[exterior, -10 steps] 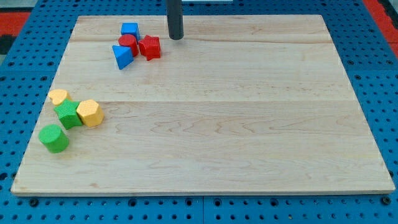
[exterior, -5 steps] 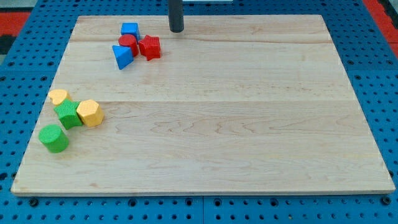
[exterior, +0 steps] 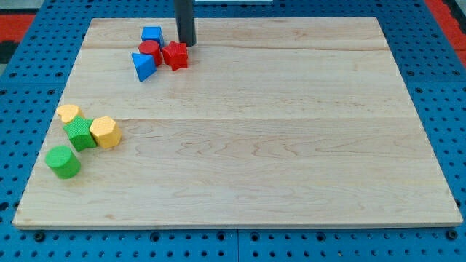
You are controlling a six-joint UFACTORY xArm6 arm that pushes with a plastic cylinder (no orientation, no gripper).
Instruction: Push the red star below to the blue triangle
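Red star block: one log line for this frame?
red star block | right of blue triangle block, not below | my tip at star's top edge

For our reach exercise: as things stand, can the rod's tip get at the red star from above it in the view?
Probably yes: my tip sits just above the red star, with nothing between them.

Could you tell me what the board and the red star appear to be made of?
The board looks like pale unfinished or lightly sealed wood: grain lines and plank seams show, with a matte surface. The red star looks like painted wood or moulded plastic; its even, solid colour and soft sheen leave that open. My tip stands just above it.
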